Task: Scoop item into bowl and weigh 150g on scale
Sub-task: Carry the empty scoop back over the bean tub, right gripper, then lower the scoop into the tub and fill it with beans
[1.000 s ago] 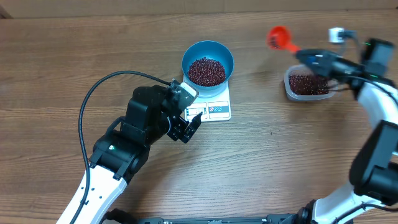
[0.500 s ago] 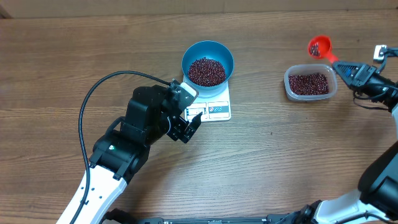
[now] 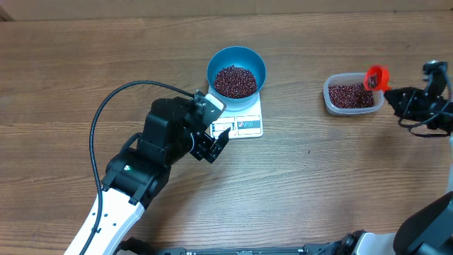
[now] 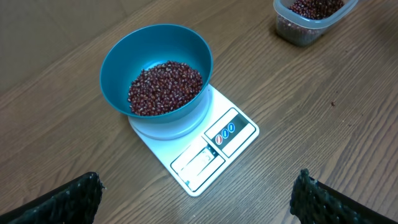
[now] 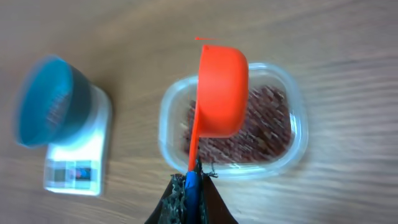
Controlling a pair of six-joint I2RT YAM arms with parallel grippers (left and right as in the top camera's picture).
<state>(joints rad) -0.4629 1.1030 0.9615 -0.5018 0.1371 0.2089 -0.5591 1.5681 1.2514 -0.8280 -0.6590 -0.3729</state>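
Observation:
The blue bowl [image 3: 236, 71] stands on the white scale [image 3: 244, 122] and holds a heap of dark red-brown beans [image 3: 235, 81]. My left gripper [image 3: 216, 142] is open just in front of the scale, with nothing between its fingers [image 4: 68, 199]. More beans [image 3: 350, 95] lie in a clear tub [image 3: 328, 99] at the right. My right gripper [image 3: 396, 99] is shut on the blue handle of the red scoop [image 3: 376, 78]. The scoop [image 5: 221, 90] hangs tipped on its side over the tub [image 5: 273, 165]. In the left wrist view the bowl [image 4: 124, 59] sits centred on the scale [image 4: 239, 134].
A black cable [image 3: 106, 113] loops over the table left of my left arm. The right arm's body [image 3: 432, 106] reaches in from the right edge. Bare wooden table [image 3: 311, 177] lies between the scale and the tub.
My right arm has swung the scoop from behind the tub's left side round to its right end, lowering it over the tub. The left arm has not moved.

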